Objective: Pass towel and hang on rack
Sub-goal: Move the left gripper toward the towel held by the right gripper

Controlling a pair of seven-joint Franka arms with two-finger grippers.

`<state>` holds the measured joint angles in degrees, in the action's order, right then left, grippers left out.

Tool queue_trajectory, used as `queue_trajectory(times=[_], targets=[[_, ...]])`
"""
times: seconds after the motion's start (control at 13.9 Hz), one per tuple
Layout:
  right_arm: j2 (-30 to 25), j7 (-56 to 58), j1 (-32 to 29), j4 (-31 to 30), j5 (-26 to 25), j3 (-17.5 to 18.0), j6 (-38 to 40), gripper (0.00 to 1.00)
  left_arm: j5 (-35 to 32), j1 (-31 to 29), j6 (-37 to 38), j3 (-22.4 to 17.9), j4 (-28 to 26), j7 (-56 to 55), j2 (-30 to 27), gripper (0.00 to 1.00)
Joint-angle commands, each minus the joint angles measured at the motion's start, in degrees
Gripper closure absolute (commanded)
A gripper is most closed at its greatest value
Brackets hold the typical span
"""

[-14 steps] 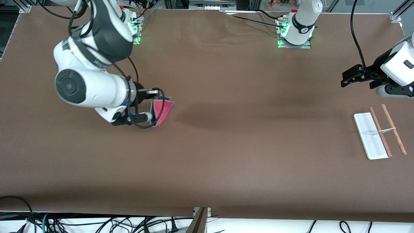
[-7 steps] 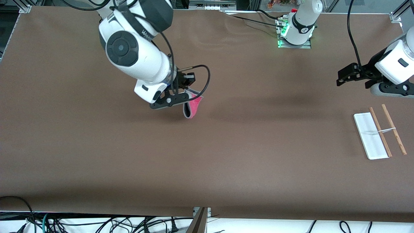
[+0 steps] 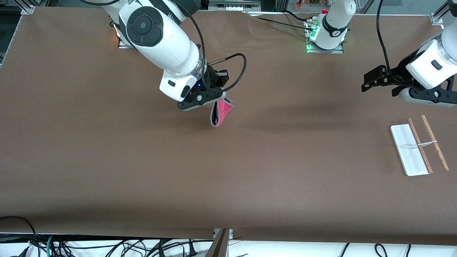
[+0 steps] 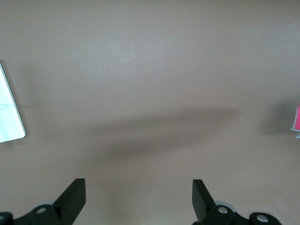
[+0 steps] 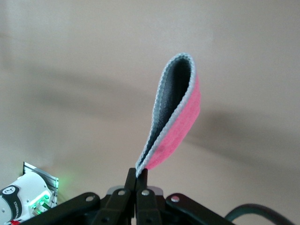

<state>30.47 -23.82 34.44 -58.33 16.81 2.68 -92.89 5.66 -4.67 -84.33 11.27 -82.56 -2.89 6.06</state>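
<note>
The pink towel (image 3: 220,112) with grey trim hangs folded in a loop from my right gripper (image 3: 218,100), which is shut on its edge above the middle of the table. In the right wrist view the towel (image 5: 176,117) rises from my pinched fingertips (image 5: 139,172), its grey back showing inside the fold. The rack (image 3: 418,147), a white base with two wooden rods and a thin crossbar, lies flat at the left arm's end of the table. My left gripper (image 3: 375,78) hovers open and holding nothing above the table near the rack. The left wrist view catches the towel (image 4: 296,119) at its edge.
The brown table cover (image 3: 250,171) spreads wide around both arms. The left arm's base (image 3: 326,32) glows green at the back edge. A corner of the rack's white base (image 4: 10,119) shows in the left wrist view. Cables hang below the table's front edge.
My right arm has swung the towel from its own end of the table toward the middle. My left gripper has drifted slightly toward the middle as well, staying open.
</note>
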Motion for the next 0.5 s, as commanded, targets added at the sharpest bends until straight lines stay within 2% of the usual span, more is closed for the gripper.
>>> queue_trajectory(times=[0.0, 0.43], targets=[[-1.5, -0.7, 0.5, -0.2, 0.7, -0.5, -0.7, 1.00, 1.4, -0.1, 0.4, 0.0, 0.5, 1.0, -0.3, 0.00], [-1.5, -0.8, 1.2, -0.2, 0.8, -0.4, -2.2, 1.00, 0.8, 0.9, 1.2, -0.2, -0.4, 1.0, 1.3, 0.00]])
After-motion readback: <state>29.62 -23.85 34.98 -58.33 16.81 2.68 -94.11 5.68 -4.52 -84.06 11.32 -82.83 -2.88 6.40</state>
